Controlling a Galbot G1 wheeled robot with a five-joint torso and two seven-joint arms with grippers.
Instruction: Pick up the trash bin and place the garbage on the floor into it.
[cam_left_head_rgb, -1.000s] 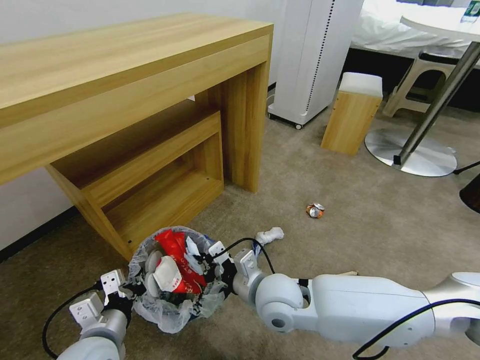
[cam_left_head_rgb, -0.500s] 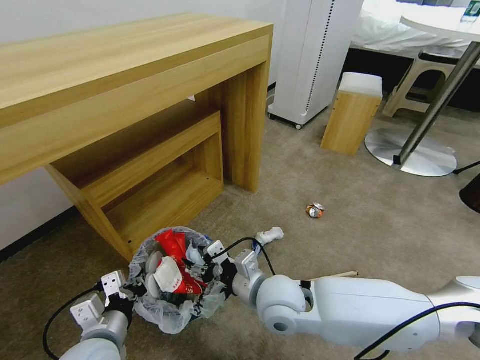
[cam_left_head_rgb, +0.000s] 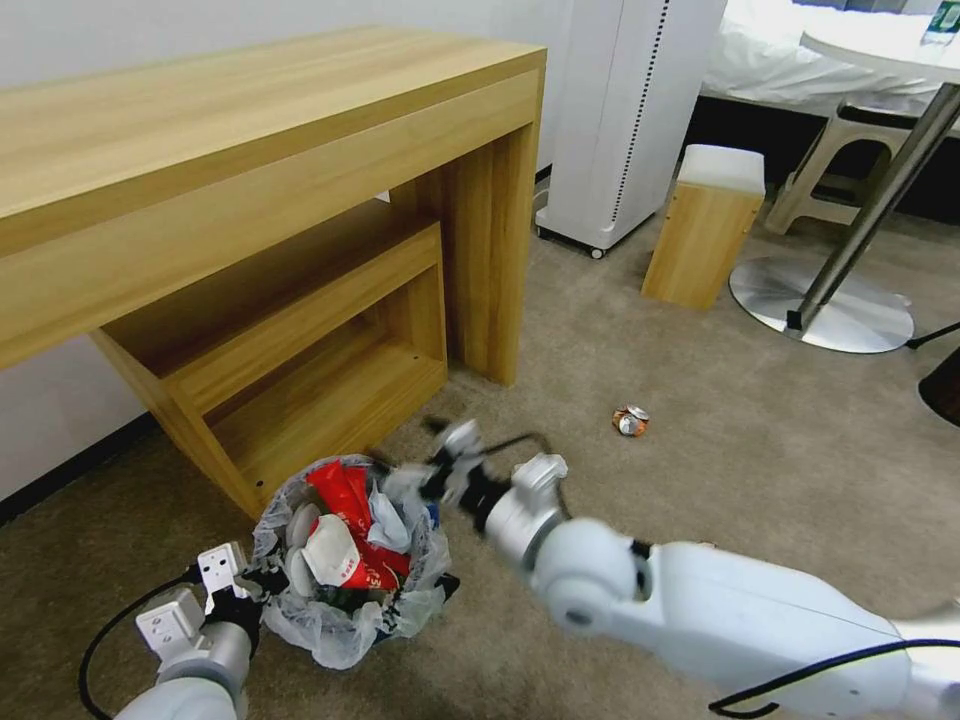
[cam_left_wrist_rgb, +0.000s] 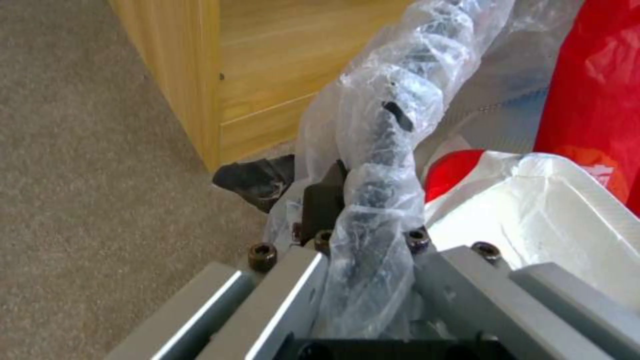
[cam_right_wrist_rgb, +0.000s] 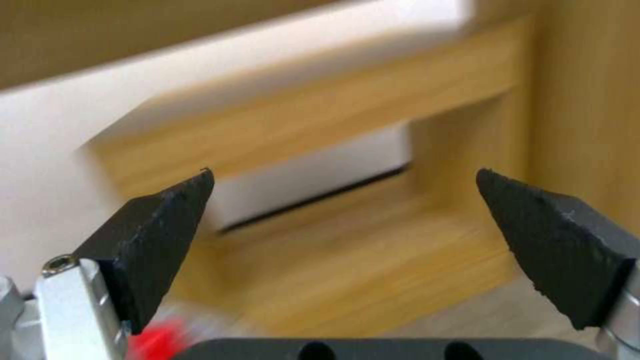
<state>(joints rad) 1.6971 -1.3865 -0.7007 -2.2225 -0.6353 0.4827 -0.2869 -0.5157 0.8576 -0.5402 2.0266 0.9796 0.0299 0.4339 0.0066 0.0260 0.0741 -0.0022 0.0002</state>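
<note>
1. Two grippers are at work: the left gripper is clamped on the near-left rim of the trash bin, and the right gripper hangs just above the bin's far-right rim with its fingers spread wide and nothing between them.
2. One bin sits between the two grippers, on the beige floor just in front of the low shelf of the wooden desk.
3. In the left wrist view the left gripper pinches the twisted, crinkly bag rim, with a red wrapper and a white wrapper just inside.
4. In the right wrist view the right gripper shows two black pointed pads set well apart, the desk frame blurred beyond them.
5. The bin is small and round, lined with a whitish see-through bag, and heaped to the rim with red wrappers, white tissue and a white cup-like piece.
6. Three pieces of garbage lie on the floor: one crumpled white tissue right by the right wrist, one wooden stick mostly hidden by the right arm, and one crushed can farther off, well apart from the bin.
</note>
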